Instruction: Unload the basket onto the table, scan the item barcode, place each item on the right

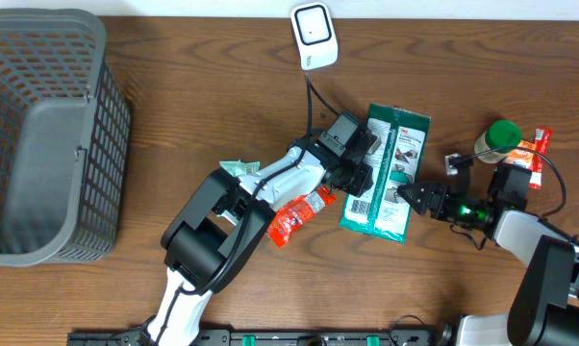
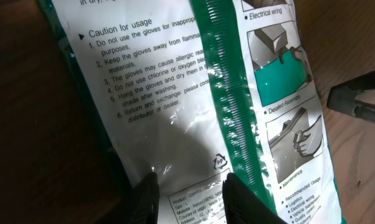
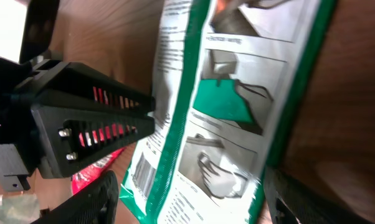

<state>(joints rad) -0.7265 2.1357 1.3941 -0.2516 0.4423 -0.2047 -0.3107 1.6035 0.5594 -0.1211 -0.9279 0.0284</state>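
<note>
The glove packet [image 1: 386, 173] lay lengthwise between both arms: left gripper [image 2: 190, 196] stood part open over it, right gripper [image 1: 412, 197] stood open beside it.

"Caution for usage", "Electrical wiring" on glove packet [image 2: 194, 106]

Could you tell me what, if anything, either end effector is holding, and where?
Neither end effector is holding anything.

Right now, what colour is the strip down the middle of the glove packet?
Green, on the mostly white glove packet. It shows best in the left wrist view.
</note>
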